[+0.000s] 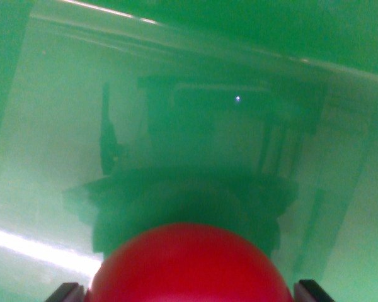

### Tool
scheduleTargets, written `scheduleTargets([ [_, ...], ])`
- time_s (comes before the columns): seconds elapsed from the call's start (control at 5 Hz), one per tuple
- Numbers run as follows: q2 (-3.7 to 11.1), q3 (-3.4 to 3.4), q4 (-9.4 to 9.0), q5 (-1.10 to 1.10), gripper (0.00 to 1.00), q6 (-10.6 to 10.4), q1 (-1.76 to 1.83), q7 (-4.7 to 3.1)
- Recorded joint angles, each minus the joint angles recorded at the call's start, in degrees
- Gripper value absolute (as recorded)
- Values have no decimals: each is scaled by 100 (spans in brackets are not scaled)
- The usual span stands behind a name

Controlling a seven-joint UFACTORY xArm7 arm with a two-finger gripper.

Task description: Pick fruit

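Closest to my wrist camera, at the bottom centre of the view, a round red fruit [190, 267] fills the space between the two dark fingertips of my gripper [190, 293]. One fingertip [64, 293] pokes in at the bottom left corner of the fruit, the other at the bottom right. They sit tight against the fruit's sides, so the fingers are spread about the fruit's width and closed onto it.

Just beyond the fruit lies a glossy green surface [44, 157], very near the camera. It mirrors a dark, blurred shape that looks like my own arm and camera, with a small bright dot of light in it. A bright streak of glare crosses the lower left.

Farther off, along the top, a pale edge runs diagonally from upper left down to the right, where a darker green band [252, 25] begins. I cannot tell how much clearance remains below the fruit.
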Motion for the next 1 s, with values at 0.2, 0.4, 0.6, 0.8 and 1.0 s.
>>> scheduleTargets([
  [0.2,-10,0,24,0,100,34,0,-2],
  [0.4,-10,0,24,0,100,34,0,-2],
  [0.6,-31,1,71,1,100,102,1,-4],
  [0.8,-31,1,71,1,100,102,1,-4],
  [1.0,-59,1,136,1,100,195,1,-9],
])
